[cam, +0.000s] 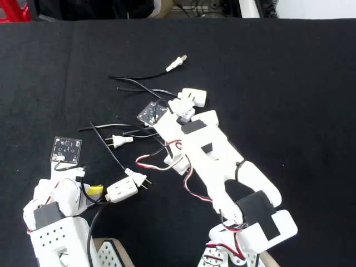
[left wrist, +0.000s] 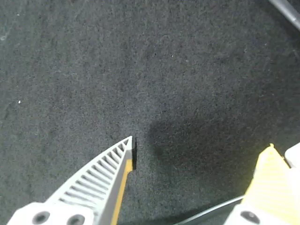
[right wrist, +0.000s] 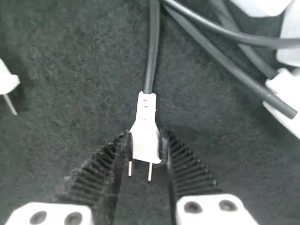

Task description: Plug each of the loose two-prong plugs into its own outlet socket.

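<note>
In the right wrist view my right gripper (right wrist: 144,136) is shut on a small white two-prong plug (right wrist: 144,140). Its prongs point back toward the camera and its black cable (right wrist: 151,56) runs away over the cloth. My left gripper (left wrist: 200,143) hangs open over bare black cloth, nothing between its white and yellow fingers. From above, a loose white plug (cam: 177,63) lies at the far middle and another (cam: 119,141) left of the right arm (cam: 211,156). A white socket block lies beside the left arm's yellow finger (cam: 95,190).
White socket pieces (cam: 192,97) sit just beyond the right arm's tip, among several crossing black cables (cam: 139,86). Red and white wires (cam: 158,164) loop beside the arm. Another plug's prong (right wrist: 8,101) shows at the edge of the right wrist view. Black cloth covers the table (cam: 289,83).
</note>
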